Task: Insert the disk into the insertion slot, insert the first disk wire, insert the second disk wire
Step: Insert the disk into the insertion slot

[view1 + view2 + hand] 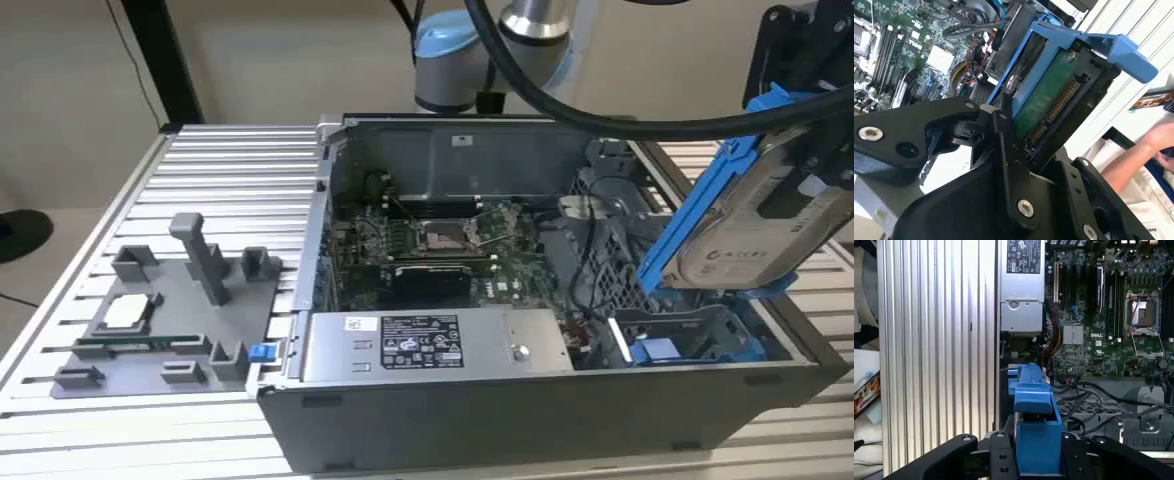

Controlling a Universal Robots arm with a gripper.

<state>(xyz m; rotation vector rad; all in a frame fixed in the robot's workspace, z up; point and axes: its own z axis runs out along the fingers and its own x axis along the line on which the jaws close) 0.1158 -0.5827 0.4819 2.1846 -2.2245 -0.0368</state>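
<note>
My gripper is shut on the disk, a silver-grey drive with a white label clipped in a bright blue carrier. I hold it tilted on edge in the air over the open computer case's end at the exterior view's right. Below it lies the insertion slot, a bay with blue plastic parts beside the grey perforated cage. In the second wrist view the disk shows its green circuit side and connector between the black fingers. The blue carrier rises from my gripper in the first wrist view, with black cables draped over the cage.
The open case holds a motherboard and a grey labelled power-supply box at its front. A grey fixture with small parts stands on the ribbed aluminium table at the exterior view's left. A person's hand is beyond the table edge.
</note>
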